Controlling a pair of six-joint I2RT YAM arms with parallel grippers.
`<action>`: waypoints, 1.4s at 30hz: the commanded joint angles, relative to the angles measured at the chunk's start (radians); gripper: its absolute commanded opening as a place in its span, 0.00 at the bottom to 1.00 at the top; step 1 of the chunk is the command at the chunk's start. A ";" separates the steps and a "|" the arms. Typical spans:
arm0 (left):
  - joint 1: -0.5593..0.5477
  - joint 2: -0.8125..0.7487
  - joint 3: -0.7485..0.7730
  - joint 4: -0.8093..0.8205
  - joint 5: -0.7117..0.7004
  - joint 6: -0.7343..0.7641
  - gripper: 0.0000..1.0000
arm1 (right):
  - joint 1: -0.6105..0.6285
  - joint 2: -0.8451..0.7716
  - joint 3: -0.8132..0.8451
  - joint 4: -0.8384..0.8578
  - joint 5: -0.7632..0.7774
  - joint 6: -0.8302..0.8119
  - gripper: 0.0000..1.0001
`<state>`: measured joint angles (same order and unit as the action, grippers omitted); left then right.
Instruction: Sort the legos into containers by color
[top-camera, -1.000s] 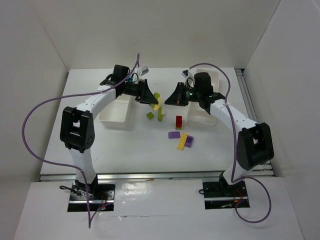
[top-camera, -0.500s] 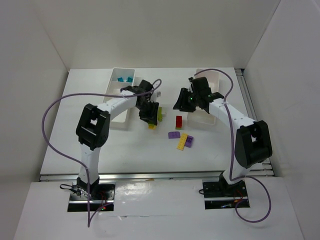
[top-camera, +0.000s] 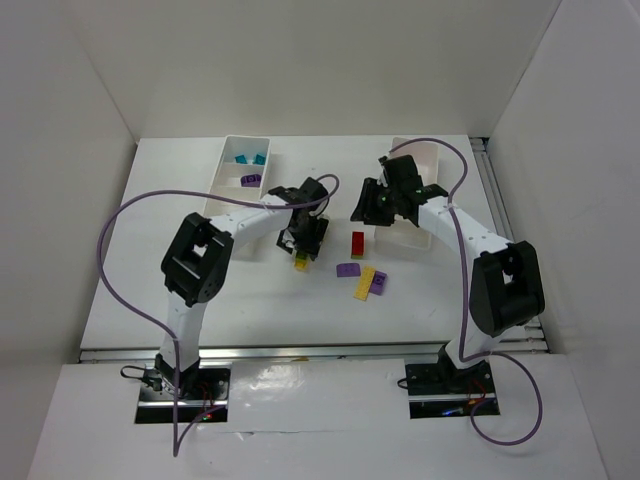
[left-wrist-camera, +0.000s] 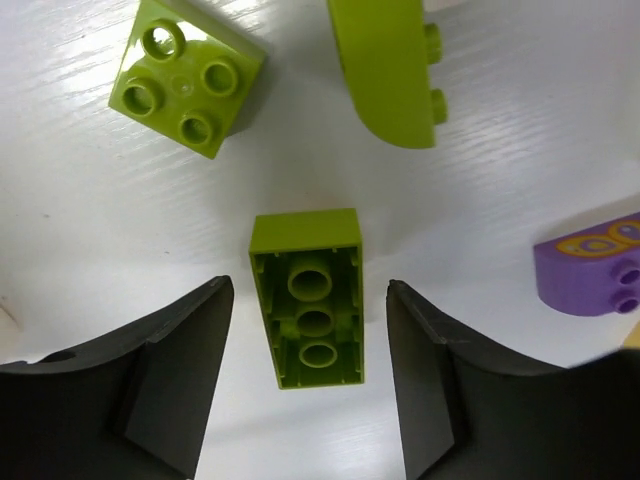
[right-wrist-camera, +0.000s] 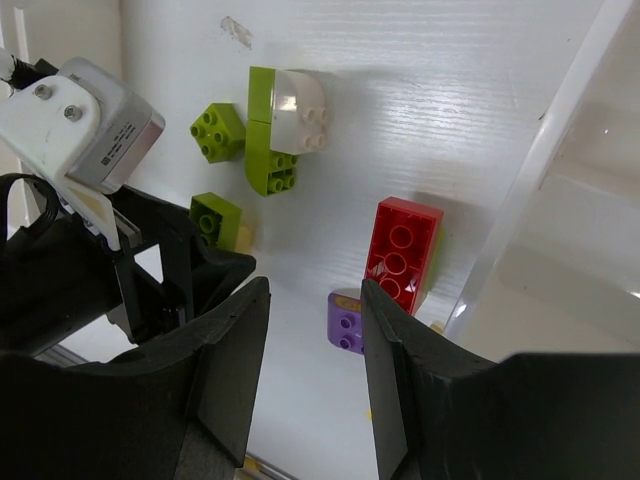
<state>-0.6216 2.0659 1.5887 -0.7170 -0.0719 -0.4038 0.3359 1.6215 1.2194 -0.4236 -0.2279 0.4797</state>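
Observation:
My left gripper is open and low over the table, its fingers on either side of a lime green brick lying studs down, with gaps on both sides. A lime 2x2 brick and a curved lime piece lie just beyond it. My right gripper is open and empty above a red brick and a purple piece. The left white tray holds teal pieces and a purple piece. The right white tray is partly hidden by the right arm.
A purple piece, a yellow brick and another purple piece lie in front of the red brick. A yellowish piece shows at the left gripper. The right tray's wall stands close beside the red brick.
My left gripper has swung from beside the left tray forward and down onto the lime bricks. My right gripper has shifted slightly toward the red brick.

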 joint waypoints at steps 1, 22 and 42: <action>-0.007 -0.023 -0.024 0.007 -0.043 -0.023 0.77 | -0.006 -0.045 0.037 -0.015 0.015 -0.015 0.49; -0.007 -0.104 -0.015 0.005 -0.034 -0.053 0.61 | -0.006 -0.035 0.037 -0.024 -0.013 -0.015 0.51; -0.007 -0.056 0.014 -0.004 0.015 -0.044 0.27 | -0.006 -0.026 0.037 -0.024 -0.004 -0.015 0.51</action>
<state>-0.6247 2.0056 1.5631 -0.7097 -0.0807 -0.4492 0.3355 1.6199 1.2194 -0.4389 -0.2390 0.4770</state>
